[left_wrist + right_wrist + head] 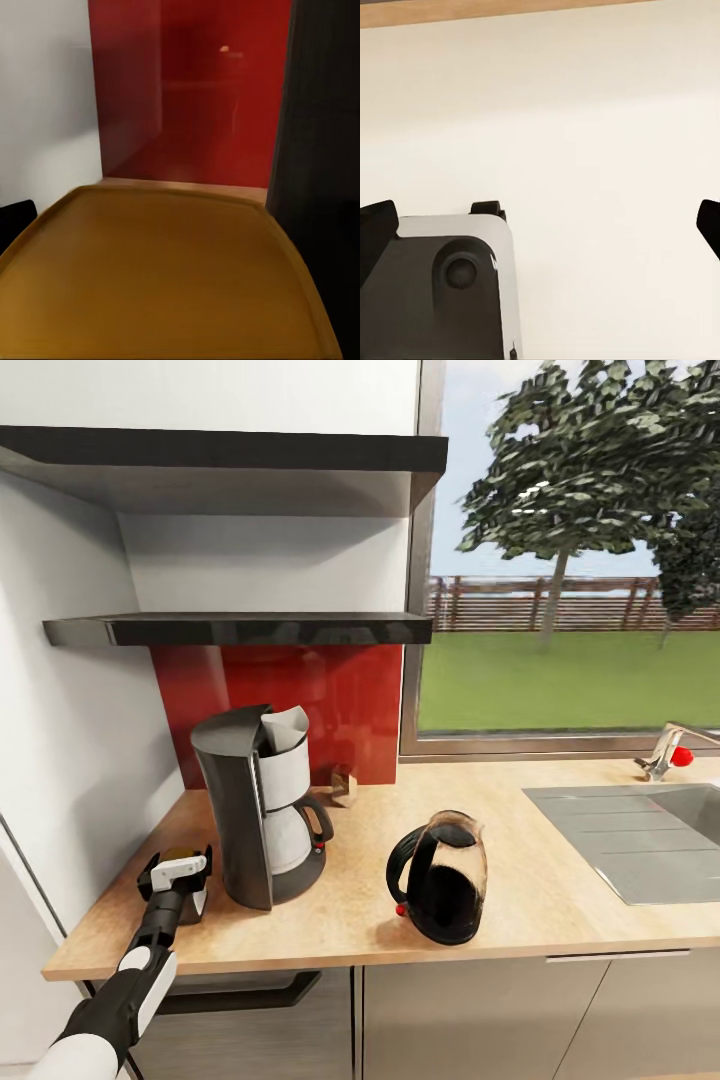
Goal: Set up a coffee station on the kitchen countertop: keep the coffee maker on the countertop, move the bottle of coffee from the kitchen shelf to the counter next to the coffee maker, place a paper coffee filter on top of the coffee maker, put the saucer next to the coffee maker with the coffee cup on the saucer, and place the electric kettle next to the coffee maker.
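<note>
Left gripper (178, 872) open around bottle of coffee (183, 857)

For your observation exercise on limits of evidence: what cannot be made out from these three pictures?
- Head view: the dark bottle with tan-gold cap is mostly covered by the left gripper; its label is unreadable.
- Left wrist view: the cap blocks part of the gripper's fingers.
- Head view: the small brown box is too small to identify.
</note>
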Controlling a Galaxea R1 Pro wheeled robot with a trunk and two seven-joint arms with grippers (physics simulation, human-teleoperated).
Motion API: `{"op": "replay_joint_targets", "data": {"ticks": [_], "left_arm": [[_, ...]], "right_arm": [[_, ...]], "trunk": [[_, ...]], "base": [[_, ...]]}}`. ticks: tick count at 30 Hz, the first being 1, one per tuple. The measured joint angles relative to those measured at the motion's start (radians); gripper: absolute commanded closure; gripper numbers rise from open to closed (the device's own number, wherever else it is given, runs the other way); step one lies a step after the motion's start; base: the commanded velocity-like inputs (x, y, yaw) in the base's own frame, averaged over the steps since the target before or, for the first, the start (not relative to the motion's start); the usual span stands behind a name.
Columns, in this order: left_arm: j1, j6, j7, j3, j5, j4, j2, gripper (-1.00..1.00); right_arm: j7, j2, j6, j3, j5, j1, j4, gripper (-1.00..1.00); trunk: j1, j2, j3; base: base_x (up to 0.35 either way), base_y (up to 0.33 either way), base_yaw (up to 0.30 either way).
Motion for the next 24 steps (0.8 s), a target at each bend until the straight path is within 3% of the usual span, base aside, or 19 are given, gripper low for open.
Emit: {"op": "replay_joint_targets", "data": {"ticks": [20, 24], "left_arm": [[0.000, 0.000, 0.000, 0.000, 0.002, 0.000, -0.001, -1.00], [0.000, 0.000, 0.000, 0.000, 0.001, 0.000, -0.002, -1.00]], "right_arm": [[-0.001, 0.000, 0.000, 0.000, 0.000, 0.004, 0.000, -1.00], [-0.001, 0.000, 0.000, 0.000, 0.000, 0.004, 0.000, -1.00]], "trunk": [[0.000, 0.000, 0.000], [0.000, 0.000, 0.000]], "base": [[-0.001, 0.000, 0.000], [-0.221, 0.000, 0.000]]}}
